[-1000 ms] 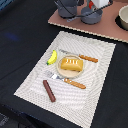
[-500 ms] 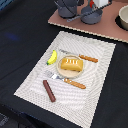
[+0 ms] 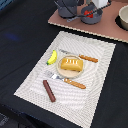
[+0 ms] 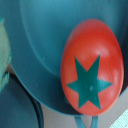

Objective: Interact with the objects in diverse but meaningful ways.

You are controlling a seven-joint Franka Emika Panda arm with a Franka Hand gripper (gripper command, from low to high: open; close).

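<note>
The round red tomato with a green star top (image 4: pixel 91 64) lies in a grey-blue round bowl (image 4: pixel 40 45), and the wrist view looks straight onto it from close by, so the jaws seem to hang just above it; they stand wide open. Well away from the jaws, on the striped cream placemat (image 3: pixel 100 85) on the dark desk (image 3: pixel 20 40), the scored orange-brown bread loaf (image 3: pixel 71 64) sits on the tan round plate (image 3: pixel 79 74). The curved yellow banana (image 3: pixel 52 57) and dark brown sausage (image 3: pixel 49 90) lie apart. Judged so, the tomato is placed; three foods remain.
</note>
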